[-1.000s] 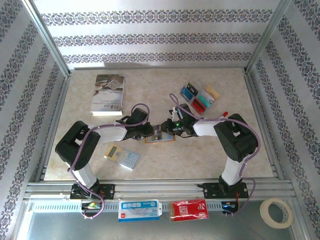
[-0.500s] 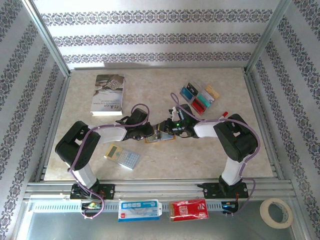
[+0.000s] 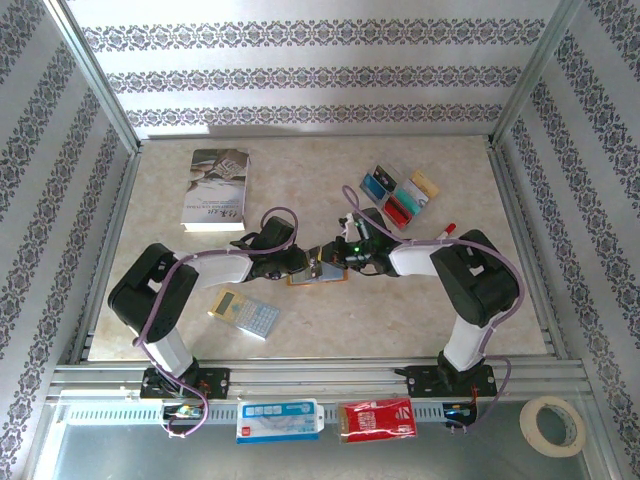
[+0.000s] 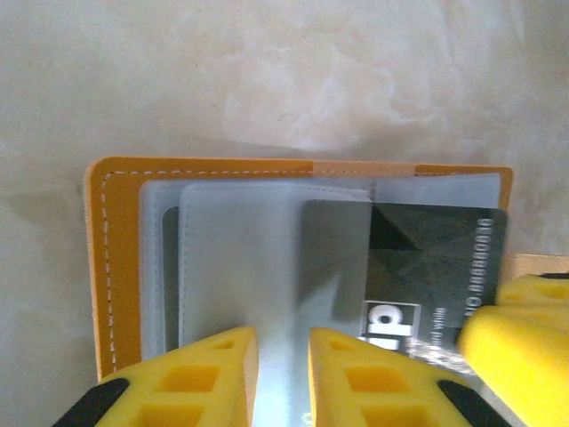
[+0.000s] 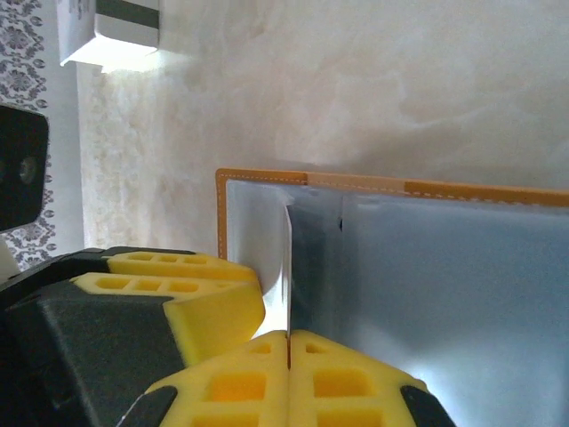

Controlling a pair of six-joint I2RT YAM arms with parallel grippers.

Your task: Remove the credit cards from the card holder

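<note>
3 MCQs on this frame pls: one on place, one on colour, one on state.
1. Where do the loose cards lie?
A on the book
B far-right part of the table
C beside the calculator

2. What colour is the card holder border?
A green
B black
C orange

3. The right pincer is:
A shut on the dark card
B wide open
C holding the calculator

Key:
1 B, they fan out beyond the right arm.
2 C, the left wrist view shows a stitched orange edge.
3 A, the fingers meet on the card's thin edge.
</note>
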